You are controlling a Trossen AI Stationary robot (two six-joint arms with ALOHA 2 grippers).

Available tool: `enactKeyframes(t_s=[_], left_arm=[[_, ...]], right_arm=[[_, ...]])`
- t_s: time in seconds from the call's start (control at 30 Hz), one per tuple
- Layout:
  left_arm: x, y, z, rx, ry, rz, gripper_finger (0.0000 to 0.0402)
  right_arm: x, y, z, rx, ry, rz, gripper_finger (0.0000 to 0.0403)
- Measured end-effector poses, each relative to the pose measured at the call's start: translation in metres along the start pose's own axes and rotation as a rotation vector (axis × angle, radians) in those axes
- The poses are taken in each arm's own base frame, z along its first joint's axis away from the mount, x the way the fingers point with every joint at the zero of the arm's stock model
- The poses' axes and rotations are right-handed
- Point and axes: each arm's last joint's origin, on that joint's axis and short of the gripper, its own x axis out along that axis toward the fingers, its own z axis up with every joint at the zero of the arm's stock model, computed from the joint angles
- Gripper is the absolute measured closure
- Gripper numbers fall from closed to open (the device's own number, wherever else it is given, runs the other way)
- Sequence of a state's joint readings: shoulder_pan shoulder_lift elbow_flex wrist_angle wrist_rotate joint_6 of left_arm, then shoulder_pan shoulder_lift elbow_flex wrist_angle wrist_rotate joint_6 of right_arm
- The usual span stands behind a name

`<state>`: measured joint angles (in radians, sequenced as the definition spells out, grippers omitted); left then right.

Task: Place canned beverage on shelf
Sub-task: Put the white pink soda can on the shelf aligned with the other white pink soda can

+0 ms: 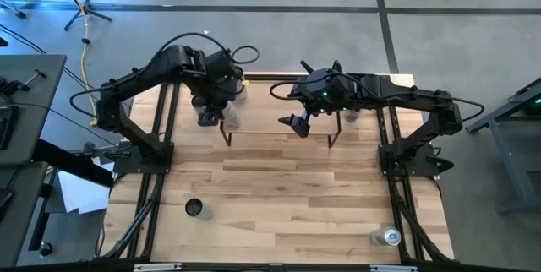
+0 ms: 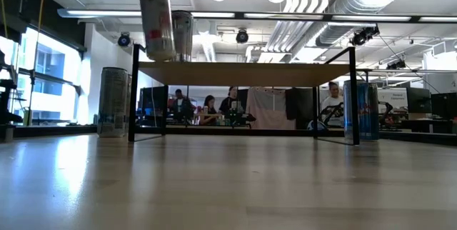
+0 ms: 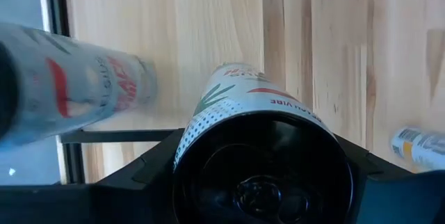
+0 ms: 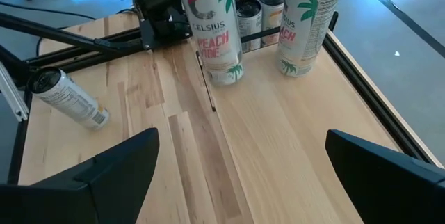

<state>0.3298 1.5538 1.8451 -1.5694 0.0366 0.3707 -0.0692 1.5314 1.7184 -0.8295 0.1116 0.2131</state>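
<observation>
A white can (image 2: 158, 19) with red and green print and a dark top is pinched in the left gripper (image 1: 215, 103) and held just above the left end of the shelf (image 2: 243, 73), beside a second can (image 2: 183, 36) standing there. The right gripper (image 1: 297, 123) is spread wide, empty, above the shelf's middle.

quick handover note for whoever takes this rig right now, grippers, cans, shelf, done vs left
Left gripper: shut on a can, held just above the shelf's left end.
Right gripper: open, empty, over the shelf's middle.
Done: one can already stands on the shelf top.
Left: set down and release the held can. Other cans wait on the table: two beside the left end of the shelf, one beside the right end, two at the near edge.
</observation>
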Motion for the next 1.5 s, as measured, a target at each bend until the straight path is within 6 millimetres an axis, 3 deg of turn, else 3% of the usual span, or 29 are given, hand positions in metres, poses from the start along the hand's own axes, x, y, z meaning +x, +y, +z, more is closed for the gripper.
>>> enactKeyframes(t_s=[0.27,1.5], left_arm=[[0.008,-0.0007,-0.0012,0.0,0.026,-0.005,0.0173],[0.0081,0.0023,0.0034,-0.026,-0.01,0.055,0.0171]], right_arm=[[0.0,0.0001,0.0004,-0.003,-0.004,0.001,0.0005],[0.0001,0.0002,0.0004,-0.011,-0.003,0.004,0.0005]])
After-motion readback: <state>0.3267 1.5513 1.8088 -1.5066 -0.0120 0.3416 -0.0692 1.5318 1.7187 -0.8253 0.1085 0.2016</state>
